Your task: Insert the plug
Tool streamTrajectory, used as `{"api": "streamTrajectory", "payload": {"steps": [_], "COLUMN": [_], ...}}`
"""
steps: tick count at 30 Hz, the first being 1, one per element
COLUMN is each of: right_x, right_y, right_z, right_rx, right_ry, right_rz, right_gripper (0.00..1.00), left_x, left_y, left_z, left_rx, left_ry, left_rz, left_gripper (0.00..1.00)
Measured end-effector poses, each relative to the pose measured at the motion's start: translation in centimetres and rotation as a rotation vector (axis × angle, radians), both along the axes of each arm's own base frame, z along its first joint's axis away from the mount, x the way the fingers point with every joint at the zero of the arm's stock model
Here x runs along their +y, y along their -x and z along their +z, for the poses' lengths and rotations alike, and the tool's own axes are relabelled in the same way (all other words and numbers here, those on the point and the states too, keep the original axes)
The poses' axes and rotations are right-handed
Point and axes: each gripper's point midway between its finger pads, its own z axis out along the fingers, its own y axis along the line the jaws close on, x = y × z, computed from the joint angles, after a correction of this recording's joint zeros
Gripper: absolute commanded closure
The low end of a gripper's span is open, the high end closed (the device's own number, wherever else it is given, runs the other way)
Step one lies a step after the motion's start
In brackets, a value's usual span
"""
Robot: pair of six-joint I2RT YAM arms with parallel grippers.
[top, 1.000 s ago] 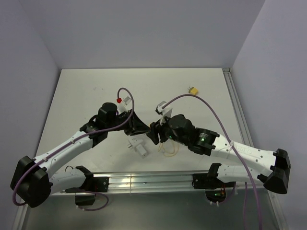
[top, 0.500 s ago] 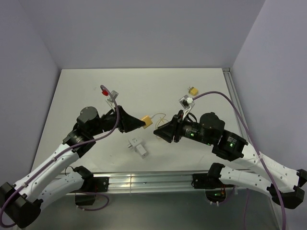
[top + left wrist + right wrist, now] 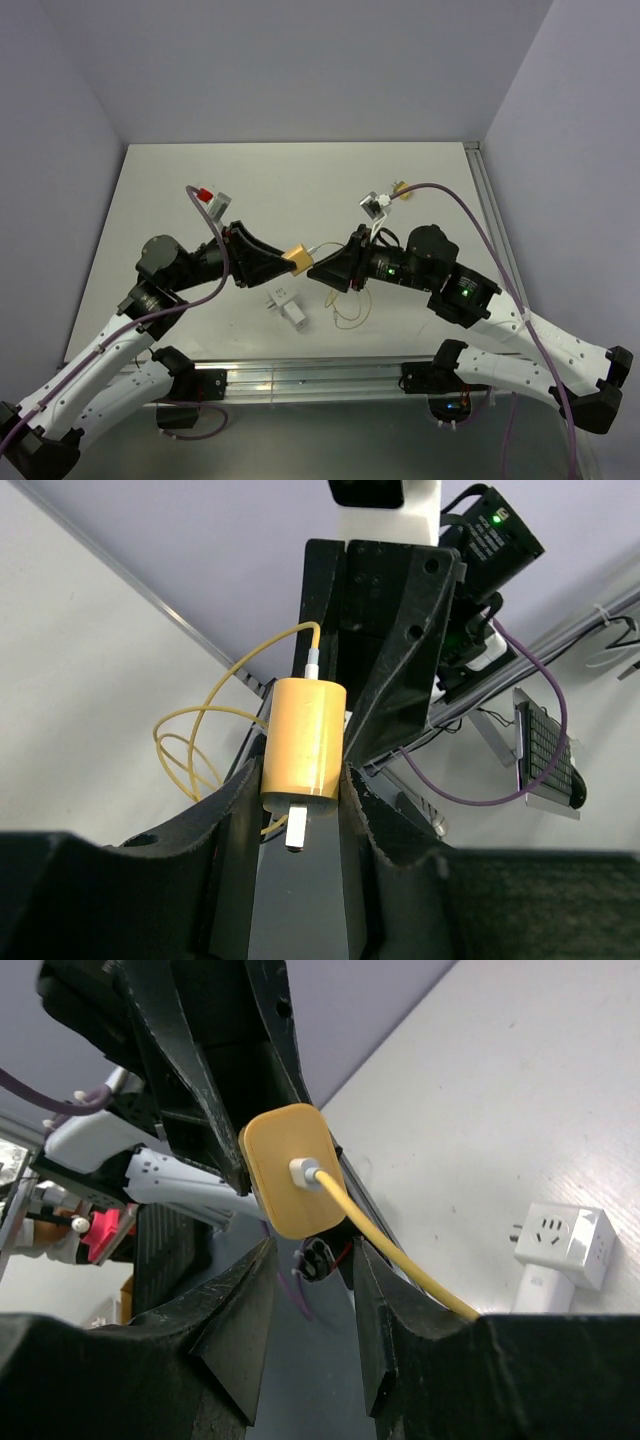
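Note:
My left gripper (image 3: 288, 260) (image 3: 300, 780) is shut on a yellow connector (image 3: 297, 256) (image 3: 303, 738) that trails a thin yellow wire (image 3: 350, 312) (image 3: 185, 745); a metal prong sticks out between the jaws. It hangs above the table. My right gripper (image 3: 316, 270) (image 3: 312, 1252) faces it tip to tip, open, with nothing between its fingers. The connector's end (image 3: 290, 1170) sits just beyond them, and the wire (image 3: 395, 1260) runs over the right finger. The plug (image 3: 398, 186), a tiny yellow piece, lies at the table's back right, mostly hidden behind the right wrist.
A small white block (image 3: 287, 307) (image 3: 560, 1245) lies on the table below the two grippers. Purple cables arc over both arms. The table's raised right rail (image 3: 490, 215) runs along its right side.
Both arms rose from beside the white block. The left gripper carries the yellow connector, and the right gripper has come up close to it with its jaws narrower.

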Motion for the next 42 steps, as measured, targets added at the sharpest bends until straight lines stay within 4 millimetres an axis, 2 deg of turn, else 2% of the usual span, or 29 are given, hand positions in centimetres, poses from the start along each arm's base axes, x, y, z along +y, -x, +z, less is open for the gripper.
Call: {"api": "streamTrajectory", "payload": {"steps": [5,11,14,15,19,21,24,27,33,37,39,42], "right_x": [-0.1,0.0,0.1,0.1,-0.1,-0.3,-0.6,-0.4,1.6,3.2,3.7,3.8], "right_y": [-0.2,-0.4,-0.6,-0.7,-1.2,-1.7,-2.2,-2.8,-5.4,-7.2,-7.8,-7.9], "right_z": [1.6,2.2,2.4,2.4,1.6,1.0,0.3,0.6,3.1,4.1,4.0,2.6], "right_rx": [-0.038,-0.049,-0.047,-0.038,0.030,0.079,0.167,0.235,0.338,0.390,0.413,0.458], "right_ry": [-0.063,-0.096,-0.107,-0.108,-0.093,-0.079,-0.067,-0.075,-0.079,-0.046,-0.033,0.004], "right_rz": [0.010,0.032,0.029,0.025,-0.021,-0.060,-0.116,-0.158,-0.224,-0.287,-0.313,-0.350], "right_gripper": [0.57,0.54,0.50,0.48,0.20,0.18,0.17,0.17,0.18,0.21,0.24,0.26], "left_x": [-0.1,-0.2,-0.2,-0.1,1.0,1.6,2.5,2.9,3.0,3.4,3.7,4.1], "left_y": [0.7,1.1,1.1,1.0,-0.3,-1.2,-2.5,-3.6,-4.5,-5.1,-5.4,-5.8], "left_z": [0.2,0.4,0.4,0.3,-0.2,-0.4,-0.6,-1.0,-2.0,-1.7,-1.3,-0.6], "left_rx": [-0.013,-0.023,-0.025,-0.028,-0.044,-0.066,-0.099,-0.129,-0.205,-0.246,-0.261,-0.286], "left_ry": [0.016,0.023,0.021,0.016,-0.013,-0.031,-0.060,-0.088,-0.173,-0.204,-0.217,-0.239], "left_rz": [-0.035,-0.055,-0.048,-0.034,0.092,0.166,0.262,0.323,0.382,0.426,0.453,0.484], "left_gripper": [1.00,1.00,1.00,1.00,1.00,1.00,0.99,1.00,1.00,1.00,1.00,1.00]}}
